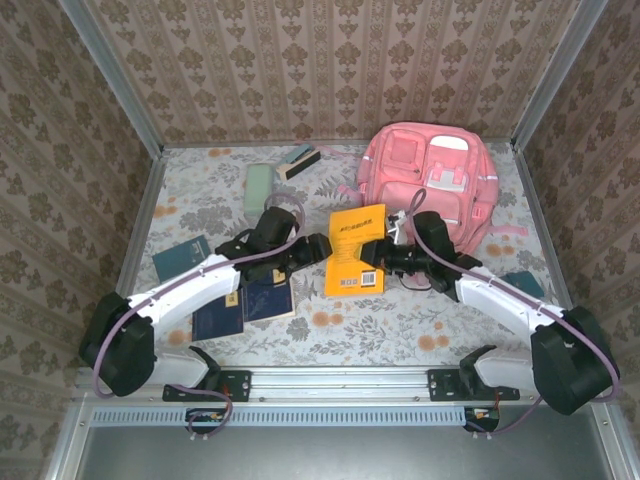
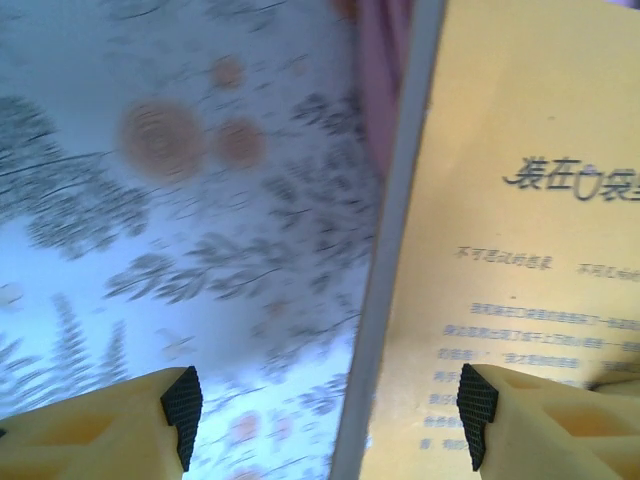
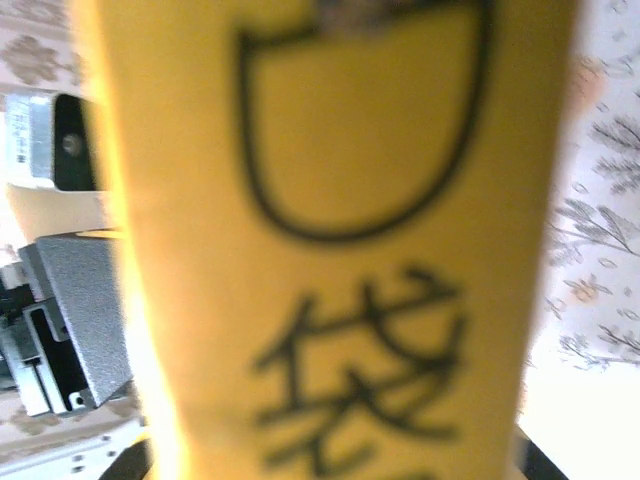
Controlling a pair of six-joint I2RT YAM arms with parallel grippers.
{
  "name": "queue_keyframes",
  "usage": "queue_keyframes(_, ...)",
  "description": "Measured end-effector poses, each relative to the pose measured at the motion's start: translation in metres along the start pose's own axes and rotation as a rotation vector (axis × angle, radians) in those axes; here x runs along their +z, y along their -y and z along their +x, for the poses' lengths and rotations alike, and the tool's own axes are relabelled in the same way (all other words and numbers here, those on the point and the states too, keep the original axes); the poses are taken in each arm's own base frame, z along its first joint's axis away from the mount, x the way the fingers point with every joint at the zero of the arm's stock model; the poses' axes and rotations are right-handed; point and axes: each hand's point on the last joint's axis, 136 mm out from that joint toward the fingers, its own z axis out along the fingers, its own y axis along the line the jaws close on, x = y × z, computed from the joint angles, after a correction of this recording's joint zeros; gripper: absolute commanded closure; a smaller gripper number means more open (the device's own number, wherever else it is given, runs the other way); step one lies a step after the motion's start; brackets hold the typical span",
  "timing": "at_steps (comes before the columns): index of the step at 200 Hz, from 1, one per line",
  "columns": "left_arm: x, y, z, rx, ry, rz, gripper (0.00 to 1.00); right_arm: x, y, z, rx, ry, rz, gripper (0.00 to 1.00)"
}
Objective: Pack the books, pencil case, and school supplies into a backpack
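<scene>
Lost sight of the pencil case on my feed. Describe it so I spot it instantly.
Find the big pink backpack at the far right of the table, then look left past the small teal-and-dark block. The pencil case lies just left of that block: a pale mint-green oblong pouch with rounded ends, unlike the square-cornered navy books at the near left.

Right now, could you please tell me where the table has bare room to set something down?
Bare cloth lies at the near edge between the two dark navy books and the right arm, and far left beside the pale mint-green pouch. Around the orange-yellow paperback and pink fabric backpack it is crowded.
</scene>
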Motion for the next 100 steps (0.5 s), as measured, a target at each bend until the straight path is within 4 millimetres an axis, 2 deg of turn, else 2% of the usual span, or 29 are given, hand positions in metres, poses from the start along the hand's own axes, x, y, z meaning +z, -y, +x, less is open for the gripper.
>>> queue_keyframes(41,0.004,0.028,-0.010,-0.023,-0.005,0.146,0.28,-0.007,-0.033,-0.014,0.002,0.008,-0.118,1.00)
queue_keyframes(100,-0.009,0.068,-0.034,-0.069,0.031,0.369,0.30,-0.015,-0.062,-0.028,-0.009,0.031,-0.220,1.00)
